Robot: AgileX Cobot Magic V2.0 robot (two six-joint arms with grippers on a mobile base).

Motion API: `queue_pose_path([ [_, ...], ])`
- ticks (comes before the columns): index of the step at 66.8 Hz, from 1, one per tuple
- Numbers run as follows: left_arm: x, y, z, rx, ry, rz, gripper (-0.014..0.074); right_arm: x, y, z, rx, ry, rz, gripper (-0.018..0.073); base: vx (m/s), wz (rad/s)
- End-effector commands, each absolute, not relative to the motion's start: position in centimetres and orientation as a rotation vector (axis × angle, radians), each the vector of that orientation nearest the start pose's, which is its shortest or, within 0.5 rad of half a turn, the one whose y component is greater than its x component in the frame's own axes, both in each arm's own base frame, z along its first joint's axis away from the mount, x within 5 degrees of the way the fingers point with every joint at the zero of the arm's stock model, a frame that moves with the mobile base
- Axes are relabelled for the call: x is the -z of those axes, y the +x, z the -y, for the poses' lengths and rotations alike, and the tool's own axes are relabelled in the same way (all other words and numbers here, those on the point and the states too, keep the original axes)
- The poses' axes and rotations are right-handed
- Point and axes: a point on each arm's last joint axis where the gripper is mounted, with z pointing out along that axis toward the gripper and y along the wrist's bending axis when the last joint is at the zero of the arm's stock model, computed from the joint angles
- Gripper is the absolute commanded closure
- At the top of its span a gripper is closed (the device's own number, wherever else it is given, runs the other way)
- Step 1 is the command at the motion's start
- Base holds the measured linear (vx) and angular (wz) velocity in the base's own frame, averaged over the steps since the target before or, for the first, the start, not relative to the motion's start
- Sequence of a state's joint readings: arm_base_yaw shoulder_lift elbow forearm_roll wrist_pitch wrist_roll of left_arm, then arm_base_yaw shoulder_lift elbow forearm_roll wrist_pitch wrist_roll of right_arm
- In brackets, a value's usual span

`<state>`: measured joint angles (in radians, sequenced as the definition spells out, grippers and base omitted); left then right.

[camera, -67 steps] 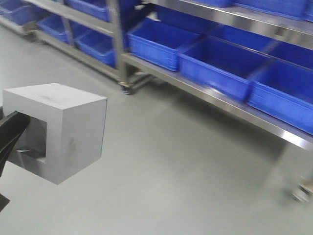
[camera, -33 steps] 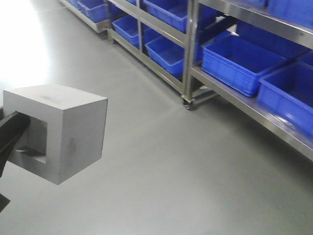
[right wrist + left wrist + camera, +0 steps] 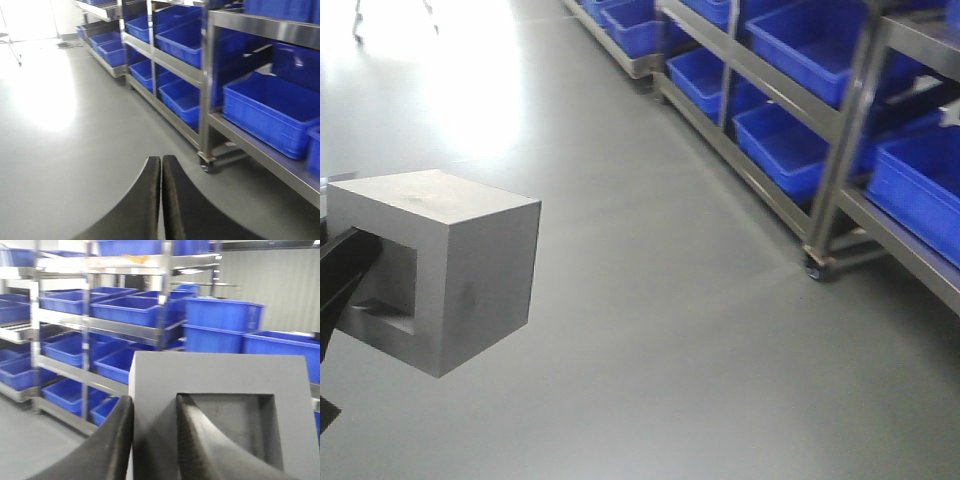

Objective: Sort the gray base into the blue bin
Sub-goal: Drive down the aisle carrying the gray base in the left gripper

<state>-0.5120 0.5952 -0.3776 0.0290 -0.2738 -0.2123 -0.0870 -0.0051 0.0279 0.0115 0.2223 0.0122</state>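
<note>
One gray base point(image 3: 470, 280), two pairs of jaws, over ten blue bins point(image 3: 222, 315).

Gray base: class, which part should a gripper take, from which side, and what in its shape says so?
Grip the gray base by the wall beside its square recess, one finger inside, one outside, coming from the open face. The left gripper pinches that thin wall so.

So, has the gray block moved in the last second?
Yes. The gray block sits at the same spot in frame, but the rack leg has slid right, so it swung left relative to that leg.
</note>
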Motion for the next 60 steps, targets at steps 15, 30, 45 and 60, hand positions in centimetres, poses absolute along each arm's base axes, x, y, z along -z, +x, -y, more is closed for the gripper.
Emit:
queue_pose_path([
  [15,-33.61,10.95,6.29,0.627,0.206,-1.294,0.0594,-18.86,5.80,0.51,0.062,0.081,-1.676,0.0564,0.41,0.48],
  [30,-33.61,10.95,6.29,0.627,0.206,-1.294,0.0594,-18.86,5.80,0.51,0.062,0.081,-1.676,0.0564,0.43,0.40],
  [45,-33.61,10.95,6.29,0.627,0.206,-1.294,0.0594,-18.86,5.80,0.51,0.062,0.081,-1.676,0.0564,0.45,0.25],
  [60,-33.61,10.95,6.29,0.627,0.206,-1.294,0.0594,-18.86,5.80,0.51,0.062,0.081,-1.676,0.0564,0.46,0.15],
])
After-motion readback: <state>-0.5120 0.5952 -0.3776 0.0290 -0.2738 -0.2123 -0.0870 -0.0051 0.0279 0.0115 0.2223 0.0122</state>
